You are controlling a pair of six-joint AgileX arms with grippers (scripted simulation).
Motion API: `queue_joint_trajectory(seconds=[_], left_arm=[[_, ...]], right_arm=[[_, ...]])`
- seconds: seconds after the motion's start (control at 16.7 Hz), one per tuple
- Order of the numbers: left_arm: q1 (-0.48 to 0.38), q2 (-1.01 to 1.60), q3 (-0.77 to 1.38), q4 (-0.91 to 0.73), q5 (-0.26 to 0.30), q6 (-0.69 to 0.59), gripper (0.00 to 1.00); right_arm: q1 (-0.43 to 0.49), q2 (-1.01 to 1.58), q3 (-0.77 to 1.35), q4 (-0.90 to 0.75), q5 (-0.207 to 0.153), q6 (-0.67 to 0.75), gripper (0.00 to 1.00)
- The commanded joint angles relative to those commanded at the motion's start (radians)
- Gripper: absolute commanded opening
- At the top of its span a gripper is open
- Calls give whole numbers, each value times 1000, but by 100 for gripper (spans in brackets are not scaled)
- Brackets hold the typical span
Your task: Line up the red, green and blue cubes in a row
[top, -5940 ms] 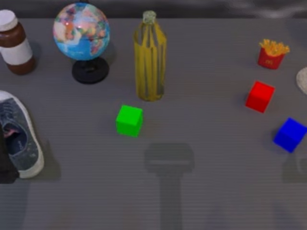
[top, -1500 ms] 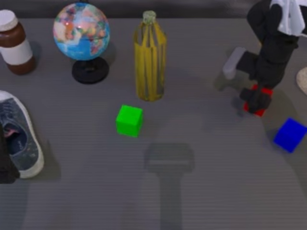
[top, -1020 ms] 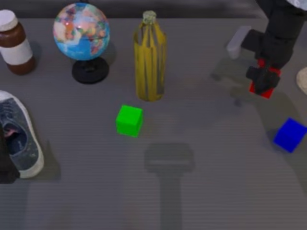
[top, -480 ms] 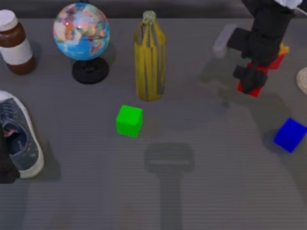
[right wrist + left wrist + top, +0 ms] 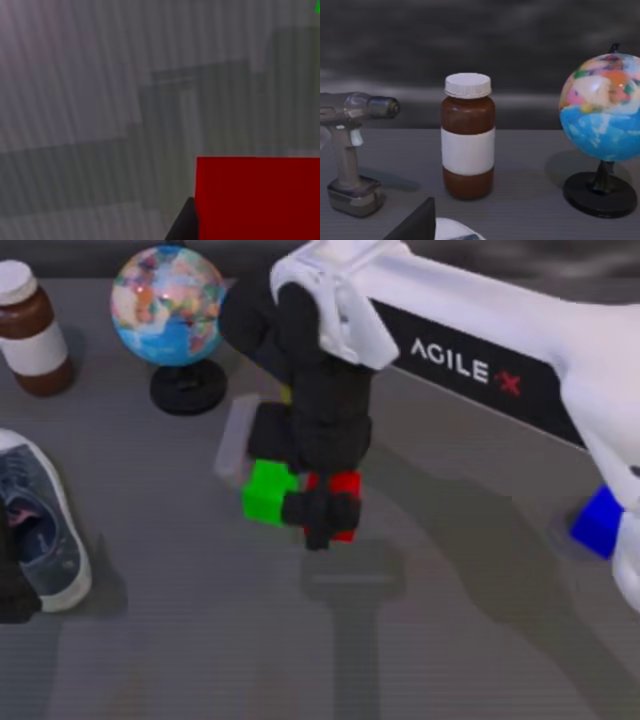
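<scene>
While the right gripper point(image 5: 318, 510) clamps the red cube point(image 5: 345, 485) beside the green cube point(image 5: 266, 490), trust its light, rigid flat sides.

Three plain matte cubes — two side by side, one apart.

The green cube point(image 5: 266, 490) sits flat near the table's middle. The red cube point(image 5: 345, 485) is just beside it on the right, clamped in the right gripper point(image 5: 320, 512) and largely covered by it; whether it rests on the table cannot be told. The blue cube point(image 5: 598, 521) lies at the right edge — half hidden.
</scene>
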Motion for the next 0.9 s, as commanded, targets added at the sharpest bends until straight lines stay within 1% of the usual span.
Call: queue_joint_trajectory(seconds=[0.12,0.18,0.3,0.42,0.66,0.78,0.9], left_arm=[[0,0,0,0,0,0,100],[0,0,0,0,0,0,100],[0,0,0,0,0,0,100],[0,0,0,0,0,0,100],[0,0,0,0,0,0,100],[0,0,0,0,0,0,100],[0,0,0,0,0,0,100]], right_arm=[[117,-10,-3,-5,0,39,0],[161,-16,-5,-6,1,56,0],[217,-25,-8,-6,2,79,0],[231,-28,-9,-6,3,84,0],[229,-24,-11,-3,1,85,0],[228,-25,-48,35,2,86,0],[227,-20,-114,115,2,89,0]])
